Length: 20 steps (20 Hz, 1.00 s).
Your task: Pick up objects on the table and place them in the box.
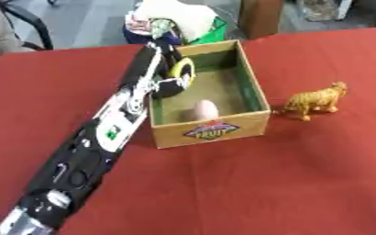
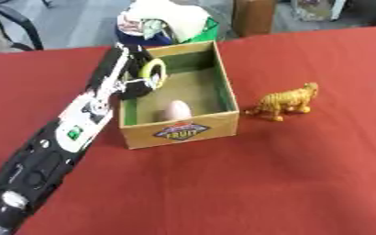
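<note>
An open cardboard box (image 1: 255, 94) with a green lining and a "FRUIT" label stands in the middle of the red table. A pale pink egg-shaped object (image 1: 206, 110) lies inside it near the front wall. My left arm reaches in from the lower left, and my left hand (image 1: 168, 75) hangs over the box's left wall, curled round a yellow ring-shaped object (image 1: 183, 69). A toy tiger (image 1: 316, 101) stands on the table just right of the box. My right hand shows in neither view.
The red tablecloth (image 1: 287, 183) covers the table. Beyond the far edge sits a pile of white, blue and green things (image 1: 175, 20), a chair (image 1: 27, 23) at the far left and a brown cabinet (image 1: 259, 16).
</note>
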{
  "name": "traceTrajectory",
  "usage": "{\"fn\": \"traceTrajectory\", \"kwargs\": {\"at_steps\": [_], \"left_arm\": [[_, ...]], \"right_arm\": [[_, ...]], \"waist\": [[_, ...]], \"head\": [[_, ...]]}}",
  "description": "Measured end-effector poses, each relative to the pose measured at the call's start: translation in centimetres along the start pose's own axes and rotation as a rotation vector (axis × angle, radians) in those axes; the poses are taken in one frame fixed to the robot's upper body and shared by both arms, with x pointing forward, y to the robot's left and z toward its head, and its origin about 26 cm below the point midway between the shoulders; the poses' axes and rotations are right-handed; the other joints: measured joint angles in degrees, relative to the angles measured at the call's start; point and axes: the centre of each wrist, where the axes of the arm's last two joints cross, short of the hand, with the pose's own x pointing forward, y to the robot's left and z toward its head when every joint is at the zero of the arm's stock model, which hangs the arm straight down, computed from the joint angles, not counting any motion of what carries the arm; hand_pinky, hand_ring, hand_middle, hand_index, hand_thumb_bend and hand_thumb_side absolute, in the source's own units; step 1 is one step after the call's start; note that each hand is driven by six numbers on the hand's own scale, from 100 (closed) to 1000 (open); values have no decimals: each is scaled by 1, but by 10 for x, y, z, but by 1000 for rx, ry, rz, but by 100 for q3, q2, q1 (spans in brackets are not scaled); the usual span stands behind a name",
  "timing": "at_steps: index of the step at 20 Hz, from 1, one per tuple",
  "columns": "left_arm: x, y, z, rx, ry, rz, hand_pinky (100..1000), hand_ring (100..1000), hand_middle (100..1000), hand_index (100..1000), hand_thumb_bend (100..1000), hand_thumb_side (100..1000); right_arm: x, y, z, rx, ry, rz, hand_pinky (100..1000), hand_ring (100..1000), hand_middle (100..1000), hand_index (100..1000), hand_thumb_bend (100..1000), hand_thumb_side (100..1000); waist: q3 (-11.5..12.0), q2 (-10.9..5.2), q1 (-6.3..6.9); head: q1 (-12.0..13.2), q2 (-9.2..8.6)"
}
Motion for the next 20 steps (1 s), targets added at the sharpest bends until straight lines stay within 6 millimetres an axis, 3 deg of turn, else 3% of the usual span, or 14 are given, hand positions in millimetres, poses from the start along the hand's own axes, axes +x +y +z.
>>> {"fn": "traceTrajectory", "kwargs": {"at_steps": [2, 3, 4, 7, 11, 14, 20], "left_arm": [[-1, -2, 1, -52, -31, -2, 639, 580, 618, 764, 679, 218], [-1, -3, 3, -71, -44, 2, 643, 587, 625, 768, 694, 234], [-2, -3, 6, -84, -55, 9, 673, 626, 676, 786, 779, 322], [-1, 5, 14, -74, -81, 54, 687, 648, 705, 793, 840, 402], [-1, 25, 29, 11, -91, 145, 688, 637, 699, 787, 789, 418], [-2, 40, 41, 108, -83, 228, 677, 602, 653, 766, 645, 326], [-8, 52, 62, 251, -55, 366, 650, 561, 601, 751, 547, 247]], "right_arm": [[0, 0, 0, 0, 2, 0, 519, 653, 685, 795, 100, 100], [-1, 0, 0, -1, 2, 1, 519, 654, 685, 795, 100, 100], [-1, 0, 0, -1, 4, 2, 519, 655, 686, 794, 100, 100], [-4, -1, 1, -2, 16, 8, 520, 658, 688, 795, 100, 100], [-6, -8, -2, -1, 25, 42, 524, 667, 694, 799, 100, 100], [-7, -12, -8, 23, 23, 89, 534, 686, 708, 806, 100, 100], [-9, -14, -27, 140, 5, 233, 568, 728, 741, 825, 148, 100]], "waist": [[23, 0, 1], [44, 0, 2], [62, 0, 2], [115, 0, 2], [202, 0, 1], [268, -5, -1], [385, -32, -4]], "head": [[-3, -4], [-9, -4], [-14, -4], [-47, -4], [-110, -4], [-170, -4], [-324, -4]]}}
